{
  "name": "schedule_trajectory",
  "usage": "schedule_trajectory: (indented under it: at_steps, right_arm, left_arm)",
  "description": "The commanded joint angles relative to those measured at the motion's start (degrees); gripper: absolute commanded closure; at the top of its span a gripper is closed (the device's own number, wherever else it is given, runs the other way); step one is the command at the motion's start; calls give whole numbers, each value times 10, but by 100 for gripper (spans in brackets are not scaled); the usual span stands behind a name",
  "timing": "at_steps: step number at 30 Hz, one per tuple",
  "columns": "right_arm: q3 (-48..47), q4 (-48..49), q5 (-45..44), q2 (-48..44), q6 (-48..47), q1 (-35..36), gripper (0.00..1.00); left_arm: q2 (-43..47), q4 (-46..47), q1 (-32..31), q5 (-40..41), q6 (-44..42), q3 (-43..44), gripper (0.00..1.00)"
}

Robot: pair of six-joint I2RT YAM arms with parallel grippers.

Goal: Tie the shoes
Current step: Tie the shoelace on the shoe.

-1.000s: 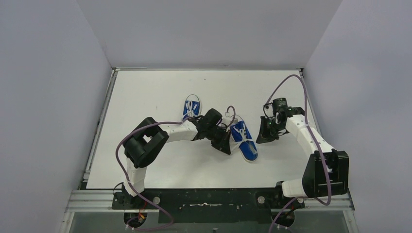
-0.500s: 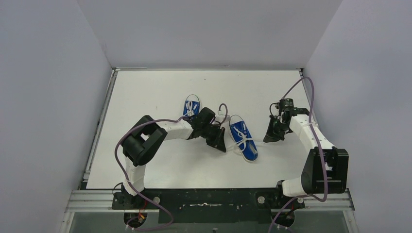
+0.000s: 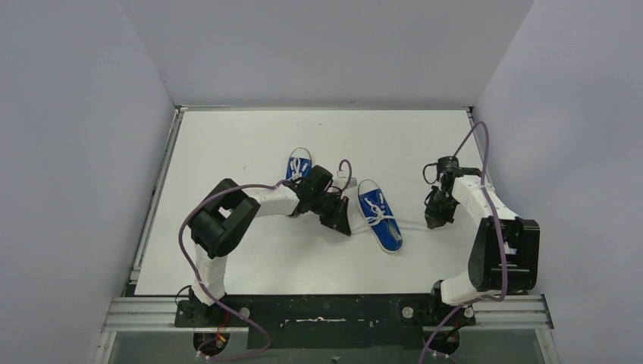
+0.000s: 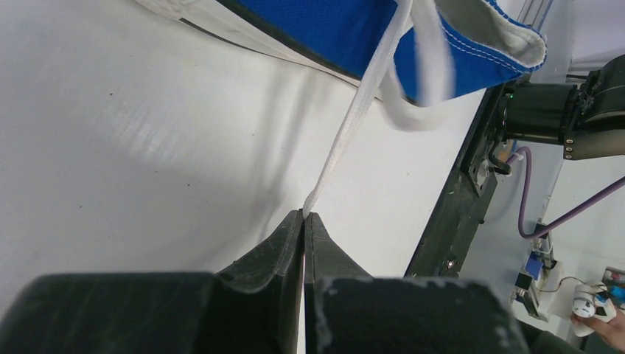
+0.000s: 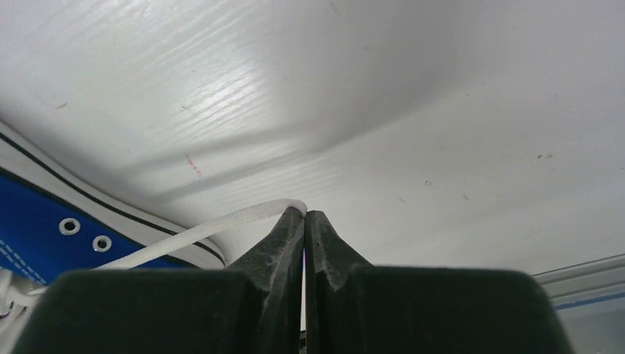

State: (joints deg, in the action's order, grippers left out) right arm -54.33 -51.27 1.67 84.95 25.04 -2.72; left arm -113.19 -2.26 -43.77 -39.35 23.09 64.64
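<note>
1. Top external view: the near end of the farther shoe [image 3: 299,165] is hidden behind the left arm, and it cannot be told whether its laces are tied.
2. The nearer shoe [image 3: 381,223] is seen whole, lying near the middle of the table [image 3: 243,136], between the two sets of fingers.
3. From above, the lace strands running out of this shoe are thin and hard to make out.
4. In the left wrist view, only part of the shoe's blue side and white sole is shown, cut off by the upper edge.
5. The left fingers [image 4: 284,243] are pressed together on the end of a white lace [image 4: 354,125], which is stretched straight up to the shoe. A second loop of lace beside it is blurred.
6. In the right wrist view, the shoe is cut off at the left edge, and only a strip of blue canvas and sole is seen.
7. The right fingers [image 5: 280,236] are closed on the tip of another lace end [image 5: 214,228], which is drawn across the table from that shoe.
8. Two shoes are counted, both blue with white soles.
9. Two arms are counted, each carrying one purple cable.
10. Two lace ends are gripped, one per set of fingers.
11. Two metal eyelets are visible in the right wrist view.
</note>
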Motion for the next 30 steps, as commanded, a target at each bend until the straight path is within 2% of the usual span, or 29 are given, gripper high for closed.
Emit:
schedule_trajectory:
  at_steps: [1, 3, 5, 8, 10, 13, 16, 20, 26, 30]
  right_arm:
    - [-13, -9, -73, 4, 11, -6, 100]
    - [-8, 3, -42, 0, -7, -7, 100]
    - [-15, 18, 8, -7, -35, -1, 81]
    - [-43, 49, 62, -30, -92, 38, 56]
    - [-67, 74, 89, -42, -123, 85, 48]
    - [-109, 99, 110, -21, -118, 151, 49]
    - [-151, 103, 117, 34, -107, 200, 53]
    - [-188, 103, 81, 83, -120, 246, 50]
    - [-203, 77, 35, 123, -130, 280, 51]
    - [-188, 76, 12, 122, -134, 291, 52]
  left_arm:
    - [-1, 28, 3, -26, -9, 6, 100]
    - [0, 27, 3, -27, -10, 8, 100]
    - [2, 24, 4, -27, -14, 11, 99]
    - [13, -1, 5, -18, -20, 9, 77]
    - [28, 0, 9, -15, -21, -1, 68]
    - [52, 8, 18, -9, -21, -22, 61]
    - [66, 43, 28, -17, -3, -39, 59]
    - [72, 102, 30, -29, 46, -49, 57]
    - [61, 312, 29, -27, 179, -107, 54]
    - [20, 418, 24, -25, 242, -112, 53]
